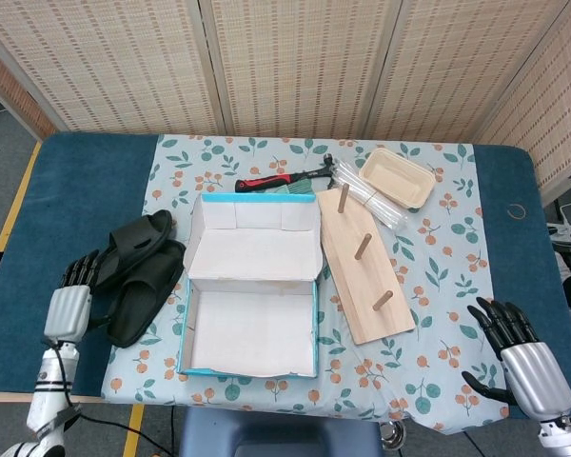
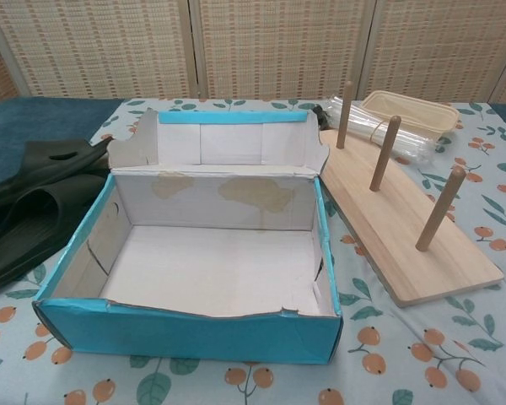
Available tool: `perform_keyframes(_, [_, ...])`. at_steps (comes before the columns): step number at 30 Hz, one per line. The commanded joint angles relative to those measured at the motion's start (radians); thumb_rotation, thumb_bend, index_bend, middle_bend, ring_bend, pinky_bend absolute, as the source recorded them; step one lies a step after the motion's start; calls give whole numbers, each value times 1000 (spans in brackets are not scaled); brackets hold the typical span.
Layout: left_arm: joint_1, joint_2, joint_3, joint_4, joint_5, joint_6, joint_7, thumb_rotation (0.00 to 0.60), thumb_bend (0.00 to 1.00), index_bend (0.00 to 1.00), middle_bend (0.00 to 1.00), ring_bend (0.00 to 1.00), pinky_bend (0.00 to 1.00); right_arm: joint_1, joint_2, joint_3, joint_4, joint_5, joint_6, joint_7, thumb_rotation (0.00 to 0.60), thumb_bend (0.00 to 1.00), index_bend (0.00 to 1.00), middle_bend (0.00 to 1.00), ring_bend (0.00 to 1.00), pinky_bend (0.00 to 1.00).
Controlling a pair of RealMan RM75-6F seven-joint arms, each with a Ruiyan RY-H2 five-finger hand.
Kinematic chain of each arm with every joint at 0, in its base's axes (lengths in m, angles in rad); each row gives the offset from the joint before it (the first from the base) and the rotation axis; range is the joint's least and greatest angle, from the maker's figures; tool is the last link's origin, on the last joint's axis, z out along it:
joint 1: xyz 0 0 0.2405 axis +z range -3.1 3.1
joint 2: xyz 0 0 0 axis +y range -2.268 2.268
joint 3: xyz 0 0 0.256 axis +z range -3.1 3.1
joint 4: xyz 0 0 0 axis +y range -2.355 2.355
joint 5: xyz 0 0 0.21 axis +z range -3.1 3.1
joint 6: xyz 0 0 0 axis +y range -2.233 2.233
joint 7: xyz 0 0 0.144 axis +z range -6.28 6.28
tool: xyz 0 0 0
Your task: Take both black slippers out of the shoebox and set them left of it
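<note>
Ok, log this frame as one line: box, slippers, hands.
shoebox: empty | black slippers: both out, left of box, overlapping | left hand: at slippers' outer edge, grip unclear | right hand: idle, holds nothing

Empty open shoebox [image 2: 194, 278], two black slippers [image 2: 34, 211] touching its left side

The blue-covered surface [image 1: 519, 181] carries a leaf-and-fruit printed cloth [image 1: 438, 248] — on it sit the open teal cardboard shoebox [image 1: 252, 286], two black slippers [image 1: 138, 276] and a pegged wooden board [image 1: 362, 271].
</note>
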State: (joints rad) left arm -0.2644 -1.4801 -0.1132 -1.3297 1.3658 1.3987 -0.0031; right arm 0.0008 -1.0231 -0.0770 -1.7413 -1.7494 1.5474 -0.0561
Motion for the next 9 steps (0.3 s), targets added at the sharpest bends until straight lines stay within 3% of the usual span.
perform_keyframes(1, [167,144,142,-130,227,273,-51,600,393,0,0,0,73,-4,-8,2,0,-3,6,-19,515,145,0,0,0,0])
perform_keyframes(5, [194,194,219,-152,319,283,-16,600,396,0,0,0,68,-9,-18,6,0,-1,12,-44,515,145,0,0,0,0])
perform_keyframes(9, [198,191,205,-154,324,282,48,600,397,0,0,0,68,-14,-21,10,-5,2,21,-52,514,145,0,0,0,0])
